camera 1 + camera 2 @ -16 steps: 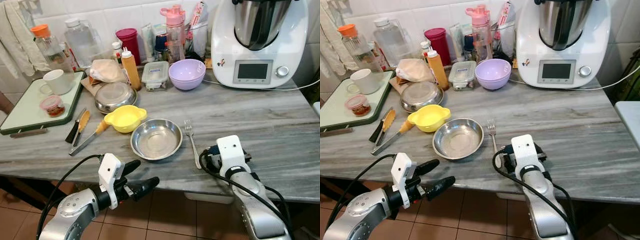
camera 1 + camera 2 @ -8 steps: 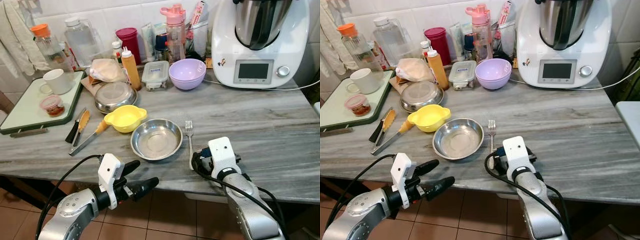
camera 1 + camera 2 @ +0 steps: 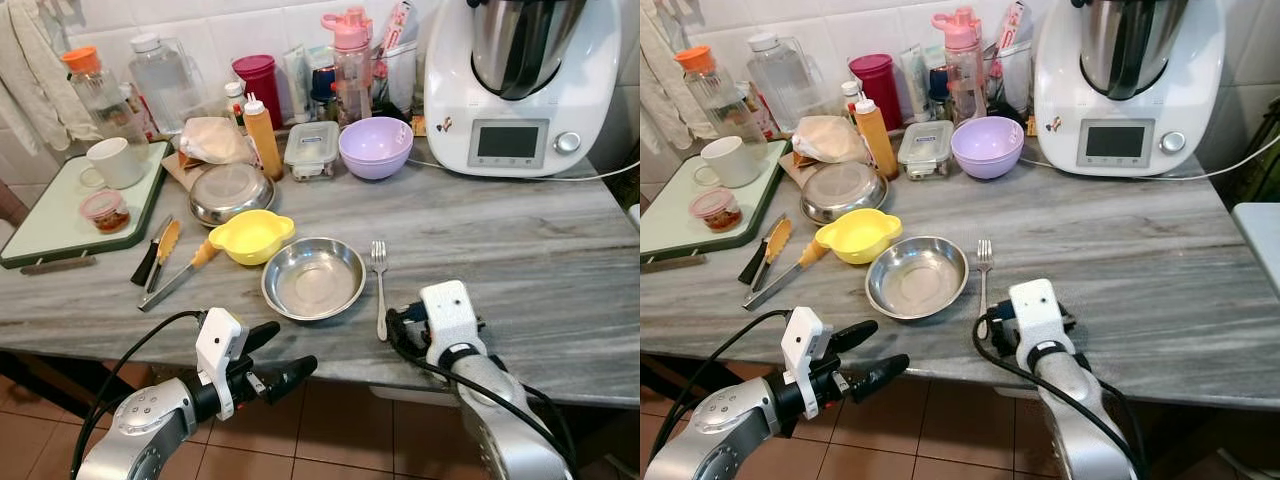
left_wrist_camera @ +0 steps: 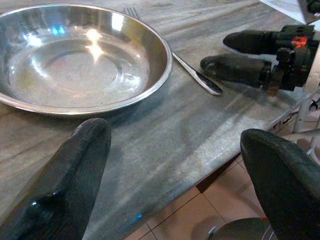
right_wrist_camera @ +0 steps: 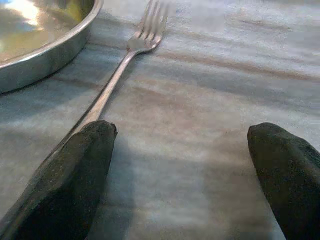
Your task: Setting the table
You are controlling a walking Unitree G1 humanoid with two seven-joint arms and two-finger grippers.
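- our right gripper (image 5: 175,170), fingers spread, sits at the fork (image 3: 379,285) handle end, 3 o'clock of the steel bowl (image 3: 313,278).
- we judge the fork thin, stiff, slippery; pinch mid-handle.
- left gripper (image 3: 275,358) released.

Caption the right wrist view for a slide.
Open right gripper low over the marble counter, one finger against the fork handle beside the steel bowl.

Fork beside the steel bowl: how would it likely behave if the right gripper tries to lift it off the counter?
The fork looks like thin, stiff polished metal, so probably light but slippery. It lies flat on the marble counter, so open fingers may slide it rather than get under. Its handle sits close to the steel bowl, which it might nudge.
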